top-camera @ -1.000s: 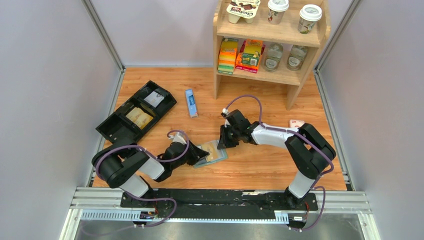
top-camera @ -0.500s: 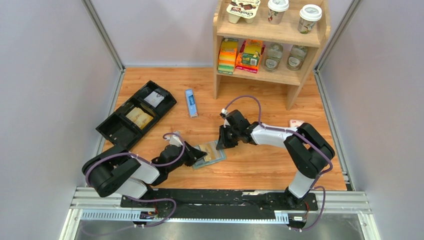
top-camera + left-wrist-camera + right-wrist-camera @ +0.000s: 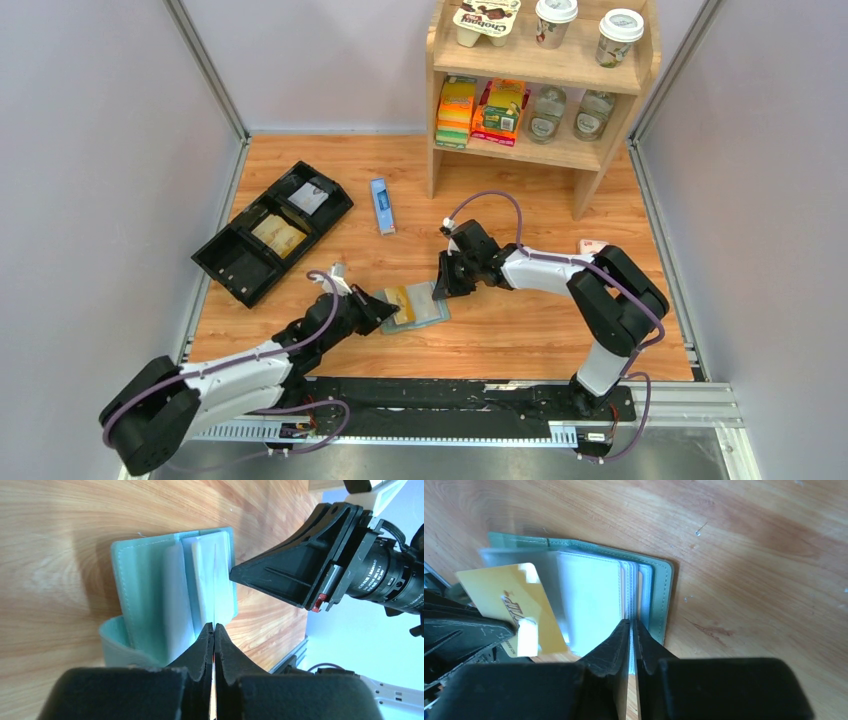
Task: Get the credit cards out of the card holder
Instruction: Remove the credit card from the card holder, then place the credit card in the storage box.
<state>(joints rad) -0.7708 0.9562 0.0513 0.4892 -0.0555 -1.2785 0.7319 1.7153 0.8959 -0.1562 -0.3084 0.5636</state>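
One credit card [image 3: 399, 302] is held by the left gripper above the card holder [image 3: 429, 306].

The sage-green bifold card holder [image 3: 428, 305] is lying open and flat on the wooden desk [image 3: 520, 330], to the right of the black compartmented tray [image 3: 235, 262]. A golden-yellow plastic credit card [image 3: 398, 302] is held, tilted, over its tray-side page.
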